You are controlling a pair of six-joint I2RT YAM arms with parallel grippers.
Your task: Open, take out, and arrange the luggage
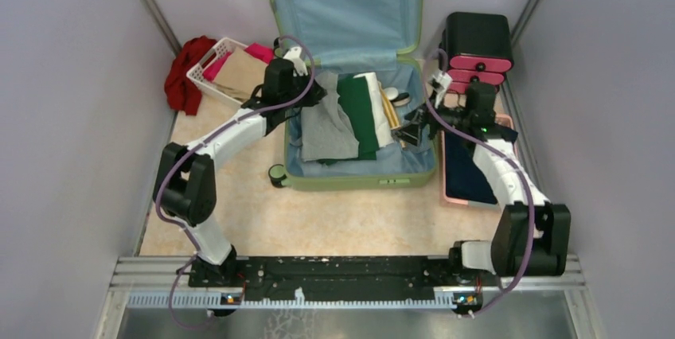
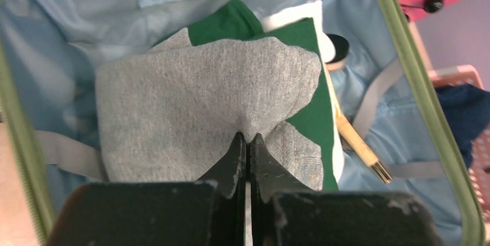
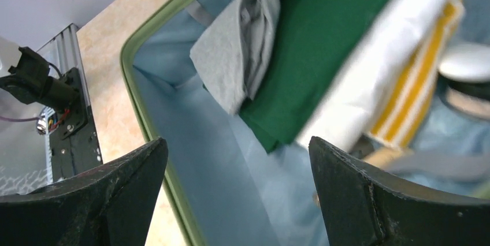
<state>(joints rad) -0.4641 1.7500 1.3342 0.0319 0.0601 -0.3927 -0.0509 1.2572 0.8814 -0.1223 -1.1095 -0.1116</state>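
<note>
From above, one open suitcase (image 1: pixel 358 182) lies at the middle back of the table (image 1: pixel 318 220), its lid standing up. One white basket (image 1: pixel 208 64) sits to its left and one drawer box (image 1: pixel 476 40) to its right. Bare tabletop lies in front of the suitcase, and walls stand close on both sides. The left gripper (image 1: pixel 312 99) reaches over the suitcase's left rim and the right gripper (image 1: pixel 414 128) over its right rim.

In the left wrist view, the left gripper (image 2: pixel 247 139) is clenched on a fold of one grey cloth (image 2: pixel 196 101), which lies on one green cloth (image 2: pixel 231 21).

In the right wrist view, the right gripper (image 3: pixel 237 142) is spread wide above the suitcase lining and grasps nothing.
</note>
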